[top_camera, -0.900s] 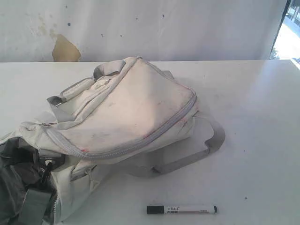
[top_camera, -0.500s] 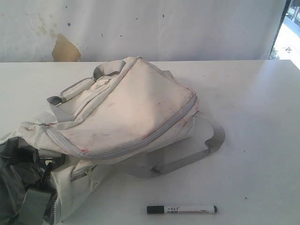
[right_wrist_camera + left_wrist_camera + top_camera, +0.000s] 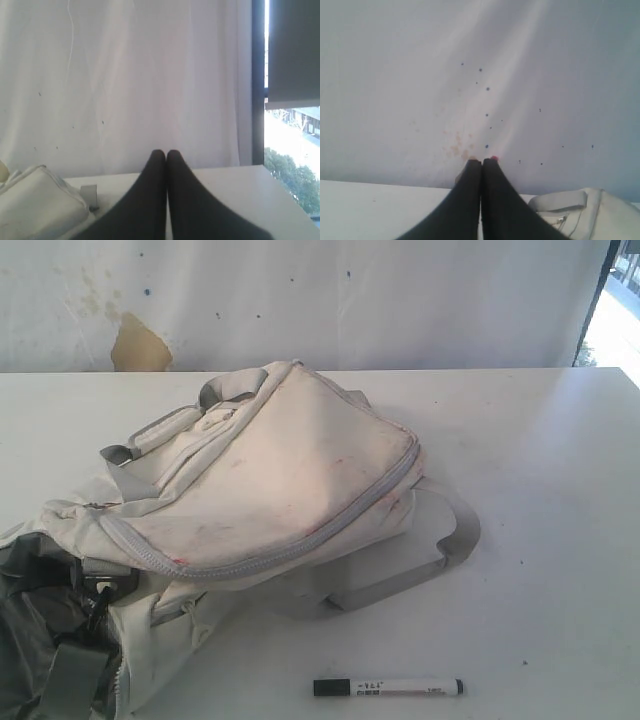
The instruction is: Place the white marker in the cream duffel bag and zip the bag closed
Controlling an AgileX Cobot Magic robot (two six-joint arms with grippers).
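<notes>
Jaws are shut on both arms, nothing held. Marker [image 3: 388, 687], near bag [image 3: 270, 480], is judged light, rigid, slick; mid-barrel grasp advised.

One marker [image 3: 388, 687], one bag [image 3: 270, 480]

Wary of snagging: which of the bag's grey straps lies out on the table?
The long strap looping out beside the cream duffel bag; the short handle arches on top of it.
</notes>
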